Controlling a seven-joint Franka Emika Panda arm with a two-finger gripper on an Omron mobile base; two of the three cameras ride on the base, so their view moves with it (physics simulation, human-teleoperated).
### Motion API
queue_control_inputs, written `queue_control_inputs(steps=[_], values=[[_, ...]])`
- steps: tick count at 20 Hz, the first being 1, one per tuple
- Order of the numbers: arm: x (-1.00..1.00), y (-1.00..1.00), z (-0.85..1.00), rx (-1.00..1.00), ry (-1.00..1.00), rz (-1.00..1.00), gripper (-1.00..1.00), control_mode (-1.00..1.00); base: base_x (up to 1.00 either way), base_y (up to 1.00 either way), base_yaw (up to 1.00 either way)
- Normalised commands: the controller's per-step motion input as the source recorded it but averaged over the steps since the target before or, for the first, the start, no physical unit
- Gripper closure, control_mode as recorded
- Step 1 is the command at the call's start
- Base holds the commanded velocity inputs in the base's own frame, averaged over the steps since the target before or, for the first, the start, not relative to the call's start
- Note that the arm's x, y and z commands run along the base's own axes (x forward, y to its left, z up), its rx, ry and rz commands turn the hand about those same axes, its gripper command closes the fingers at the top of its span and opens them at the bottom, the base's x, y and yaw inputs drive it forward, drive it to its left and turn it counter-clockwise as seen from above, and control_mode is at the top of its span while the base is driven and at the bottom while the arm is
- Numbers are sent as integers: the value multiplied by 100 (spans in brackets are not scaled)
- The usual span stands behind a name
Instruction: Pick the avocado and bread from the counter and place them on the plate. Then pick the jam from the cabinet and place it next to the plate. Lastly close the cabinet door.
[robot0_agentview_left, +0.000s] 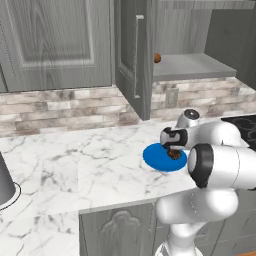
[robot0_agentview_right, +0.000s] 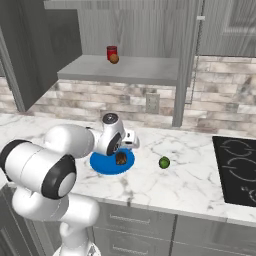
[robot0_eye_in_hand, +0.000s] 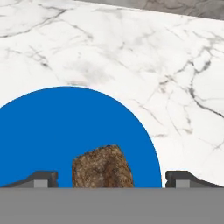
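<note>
The jaws stood wide apart over the rough dark brown bread lump (robot0_eye_in_hand: 103, 166), which lay on the flat round blue plate (robot0_eye_in_hand: 52, 131). The small green avocado (robot0_agentview_right: 164, 162) sat on the white marble bench (robot0_agentview_right: 190, 180) beside the plate. Advisable: lift straight clear before reaching for the avocado.

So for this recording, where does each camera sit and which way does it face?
Left base view: behind the arm's left, looking forward over the counter at plate and open cabinet; arm lower right.
Right base view: behind its right; arm lower left, avocado on counter.
Hand view: looks down the open claw at bread.
All share bread on plate.
</note>
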Motion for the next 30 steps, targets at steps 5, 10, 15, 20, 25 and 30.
queue_control_inputs(steps=[5, 10, 15, 20, 25, 30], values=[[-2, -42, 31, 6, 0, -5, -100, -100, 0, 0, 0], [0, -71, 1, 5, 0, -8, -100, -100, 0, 0, 0], [0, -68, -1, 3, 4, -12, -100, -100, 0, 0, 0], [3, -60, -10, 1, 9, -11, -100, -100, 0, 0, 0], [1, -41, -13, 0, 12, -6, -100, -100, 0, 0, 0], [0, -23, -10, 0, 14, 2, -100, -100, 0, 0, 0]])
